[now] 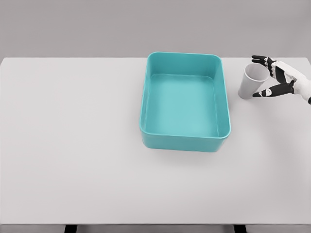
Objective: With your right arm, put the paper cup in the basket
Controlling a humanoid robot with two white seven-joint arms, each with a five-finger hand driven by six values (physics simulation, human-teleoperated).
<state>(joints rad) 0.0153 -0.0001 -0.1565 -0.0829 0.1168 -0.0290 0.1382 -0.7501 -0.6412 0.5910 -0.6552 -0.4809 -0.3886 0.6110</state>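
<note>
Cup (252, 81), white paper, upright with a slight lean, on the worktop (73, 145) just right of the basket (184, 102) and apart from its wall. Bracketed by the right hand (279, 77) from the far right edge: fingers (260, 59) spread over the rim at the top, thumb low against the side wall, seemingly touching but not clearly clamped. Whether firmly gripped, impossible to tell. Basket teal, rectangular, holding nothing, open mouth up, mid-worktop. Left arm nowhere in view. Risks from here, as judged: thin paper wall crushed or buckled under too hard a squeeze; light cup tipped or nudged away if one finger lands first; slip from a loose pinch during the lift; base clipped on the basket's near wall if carried across too low.
</note>
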